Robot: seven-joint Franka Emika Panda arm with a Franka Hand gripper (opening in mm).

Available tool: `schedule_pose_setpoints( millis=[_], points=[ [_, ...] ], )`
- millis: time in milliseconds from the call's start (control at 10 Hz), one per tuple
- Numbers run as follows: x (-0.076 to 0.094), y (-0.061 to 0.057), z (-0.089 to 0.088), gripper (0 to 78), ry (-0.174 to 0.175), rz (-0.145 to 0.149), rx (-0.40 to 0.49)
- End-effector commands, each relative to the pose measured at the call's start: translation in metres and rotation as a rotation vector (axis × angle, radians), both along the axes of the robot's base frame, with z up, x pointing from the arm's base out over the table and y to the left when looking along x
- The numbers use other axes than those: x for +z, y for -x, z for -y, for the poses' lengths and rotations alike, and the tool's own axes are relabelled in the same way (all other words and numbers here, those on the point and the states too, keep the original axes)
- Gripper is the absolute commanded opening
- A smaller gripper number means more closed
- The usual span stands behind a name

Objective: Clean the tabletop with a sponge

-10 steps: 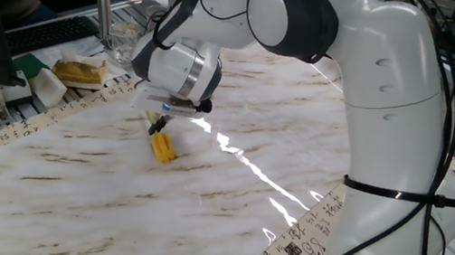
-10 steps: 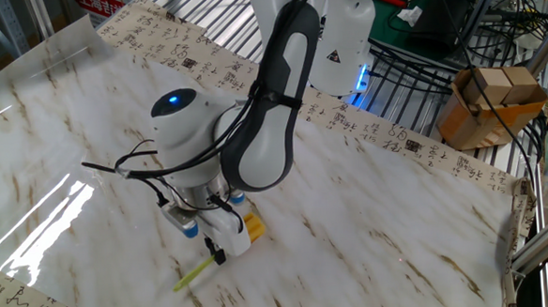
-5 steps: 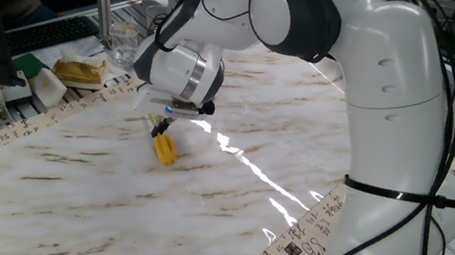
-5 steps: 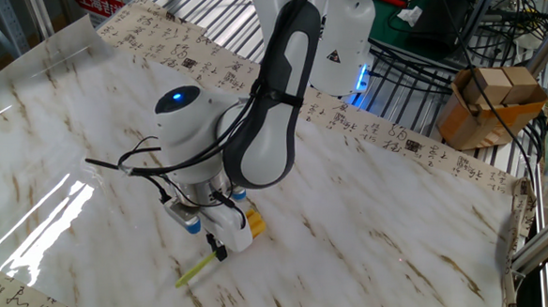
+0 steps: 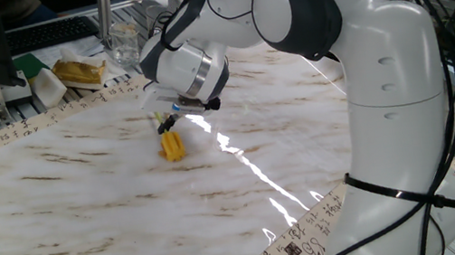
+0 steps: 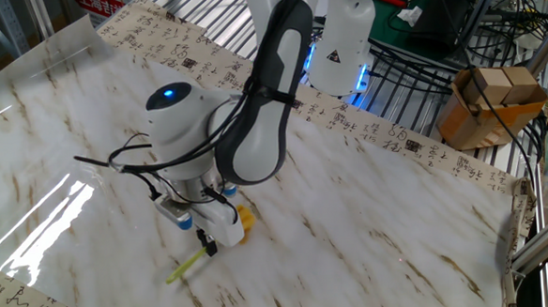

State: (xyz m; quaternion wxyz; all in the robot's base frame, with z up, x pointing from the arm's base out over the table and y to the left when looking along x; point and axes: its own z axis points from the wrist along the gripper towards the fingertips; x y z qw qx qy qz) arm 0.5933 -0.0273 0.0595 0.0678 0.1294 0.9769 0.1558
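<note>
Yellow sponge [image 5: 173, 146] lies on the marble tabletop [image 5: 86, 214], its pale stick [image 6: 188, 267] angled outward. We see our gripper [image 6: 206, 243] clenched on that stick, low over the surface.

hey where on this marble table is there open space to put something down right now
The tabletop is bare across the wide stretch in front of the sponge, out to the beige strip by the robot's base. In the other fixed view, the half beyond the arm toward the cardboard box is also open. It is crowded only around the gripper and sponge.
</note>
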Motion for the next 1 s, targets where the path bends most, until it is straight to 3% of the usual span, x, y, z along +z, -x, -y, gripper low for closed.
schedule_pose_setpoints(
  millis=[100,800,900,1000],
  points=[
    [0.0023,-0.0007,0.0032,2.0,0.016,0.005,0.008],
    [0.0054,0.0018,0.0066,2.0,0.122,0.006,0.028],
    [0.0056,0.0019,0.0063,2.0,0.153,0.001,0.02],
    [0.0056,0.0019,0.0063,2.0,0.155,-0.001,0.02]
  ],
)
